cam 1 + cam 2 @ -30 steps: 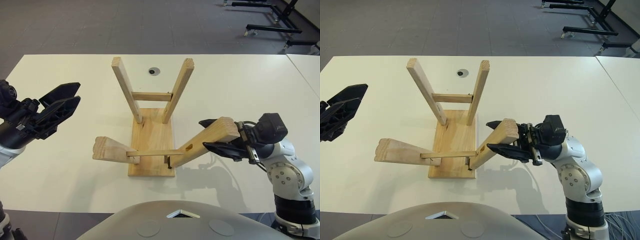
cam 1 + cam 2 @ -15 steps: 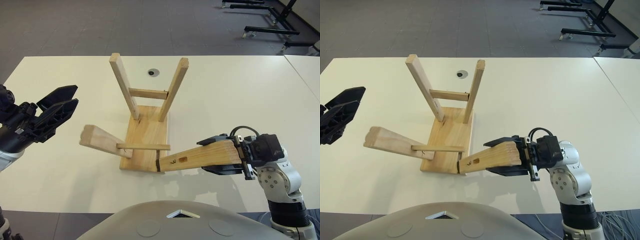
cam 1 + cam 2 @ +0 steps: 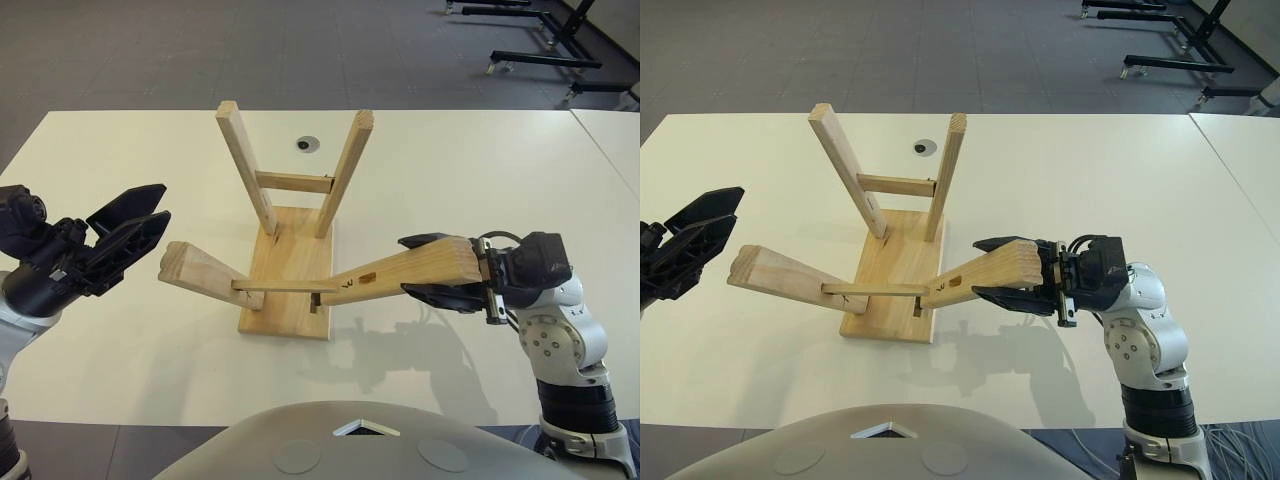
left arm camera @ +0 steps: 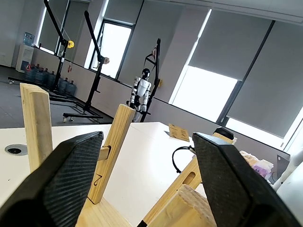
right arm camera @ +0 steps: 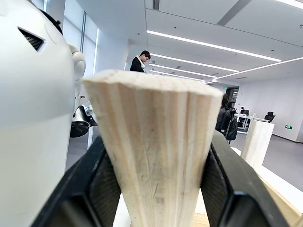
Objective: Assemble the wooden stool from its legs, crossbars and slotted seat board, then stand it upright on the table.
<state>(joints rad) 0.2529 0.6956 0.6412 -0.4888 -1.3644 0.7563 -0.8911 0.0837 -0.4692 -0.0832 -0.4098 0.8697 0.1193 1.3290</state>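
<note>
Mid-assembly: seating the tilted last leg into the slotted seat board (image 3: pixel 295 235) on the worktop (image 3: pixel 480 160), with right jaws clenched on its end and left jaws released near another leg. Next, probably: tip upright, align with slots, press down.

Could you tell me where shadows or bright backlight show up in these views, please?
Left eye view: the held leg casts a soft shadow on the table, on the robot's side. Left wrist view: bright windows backlight the dark jaws of the left gripper.
</note>
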